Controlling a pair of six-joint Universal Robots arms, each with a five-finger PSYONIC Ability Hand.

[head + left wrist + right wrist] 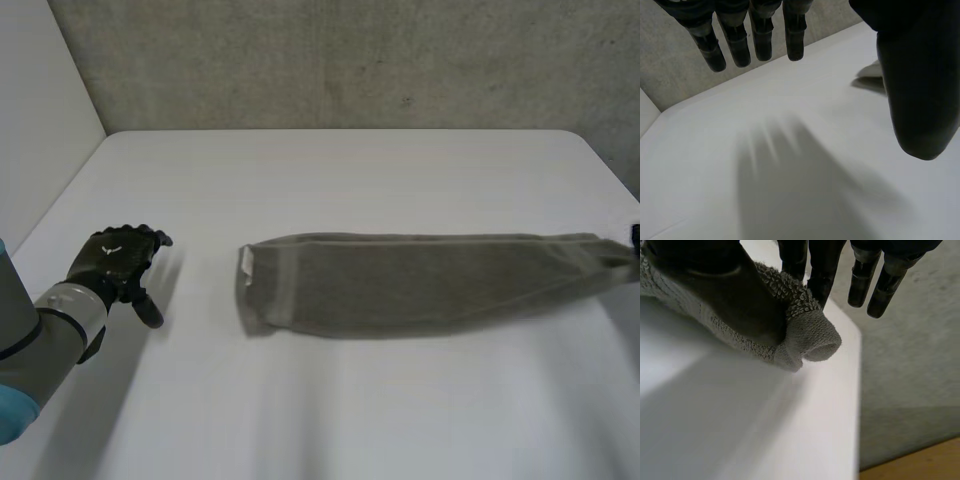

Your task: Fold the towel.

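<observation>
The grey towel [420, 280] lies as a long, narrow folded strip across the white table [330, 170], with a white label at its left end. My right hand [635, 238] is at the strip's right end. In the right wrist view its thumb [715, 285] presses the towel's [805, 330] end against the fingers behind it, and the end is lifted slightly off the table. My left hand [120, 258] hovers over the table to the left of the towel, apart from it. Its fingers [735, 45] are straight, and a pale bit of the towel's left end [871, 70] shows beyond its thumb.
The table's right edge [860, 390] runs close beside the right hand, with a wooden floor [920, 460] below. A concrete wall [350, 60] stands behind the table and a white panel [40, 100] at its left.
</observation>
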